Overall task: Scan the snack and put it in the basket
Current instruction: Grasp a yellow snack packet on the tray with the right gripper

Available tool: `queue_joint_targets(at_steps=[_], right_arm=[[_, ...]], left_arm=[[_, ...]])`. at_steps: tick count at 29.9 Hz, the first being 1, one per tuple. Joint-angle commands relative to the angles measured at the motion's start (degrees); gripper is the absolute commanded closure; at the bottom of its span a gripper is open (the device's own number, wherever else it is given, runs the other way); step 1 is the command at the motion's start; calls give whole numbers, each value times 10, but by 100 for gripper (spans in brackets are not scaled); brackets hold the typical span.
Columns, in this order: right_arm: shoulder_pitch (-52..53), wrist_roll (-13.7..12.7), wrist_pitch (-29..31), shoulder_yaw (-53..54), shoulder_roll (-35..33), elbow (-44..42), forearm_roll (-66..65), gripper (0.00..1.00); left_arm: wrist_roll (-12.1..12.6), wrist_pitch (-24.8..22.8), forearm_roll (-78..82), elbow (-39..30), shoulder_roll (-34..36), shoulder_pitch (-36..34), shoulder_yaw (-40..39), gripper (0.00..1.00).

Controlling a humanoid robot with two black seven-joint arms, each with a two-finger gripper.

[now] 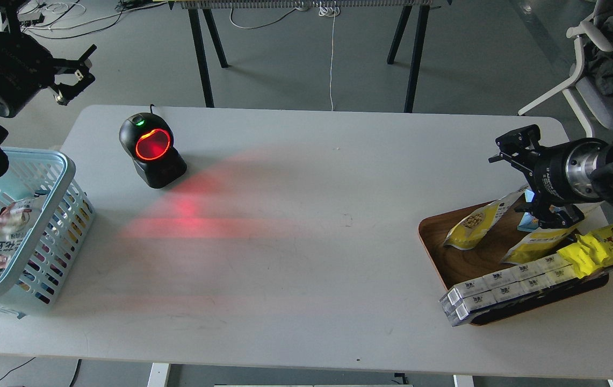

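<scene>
The snack (473, 223), a yellow-and-white pouch picturing beans, leans at the back left of a brown wooden tray (435, 242) at the table's right. My right gripper (514, 180) is open and empty, just right of and above the pouch's top corner, over the tray. The light blue basket (64, 166) stands at the table's left edge. My left gripper (81, 75) is open and empty, raised beyond the table's far left corner, behind the basket.
A black scanner (151, 150) glows red and casts red light on the table. The tray also holds a second yellow pouch (534, 244), a yellow cartoon-face wrapper (601, 244), white boxes (505, 287) and a partly hidden blue packet (526, 221). A red-and-white packet (8, 231) lies in the basket.
</scene>
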Motion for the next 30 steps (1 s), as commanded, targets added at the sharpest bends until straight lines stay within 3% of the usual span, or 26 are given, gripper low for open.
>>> queue_joint_targets(at_steps=[1, 6, 10, 11, 12, 13, 30], right_arm=[[-23, 0, -12, 11, 2, -1, -1, 20], [-59, 1, -27, 38, 3, -6, -1, 48], [-78, 2, -33, 57, 4, -7, -1, 61], [-78, 3, -32, 59, 3, -6, -1, 71], [-78, 3, -32, 59, 3, -5, -1, 96], [-78, 3, -34, 59, 4, -5, -1, 99], [-55, 1, -35, 75, -11, -3, 10, 100]], left_arm=[[0, 0, 0, 0, -1, 0, 0, 0], [0, 0, 0, 0, 0, 1, 0, 0], [0, 1, 0, 0, 0, 1, 0, 0], [0, 1, 0, 0, 0, 1, 0, 0], [0, 1, 0, 0, 0, 1, 0, 0], [0, 1, 0, 0, 0, 1, 0, 0], [0, 4, 0, 3, 1, 2, 0, 0]])
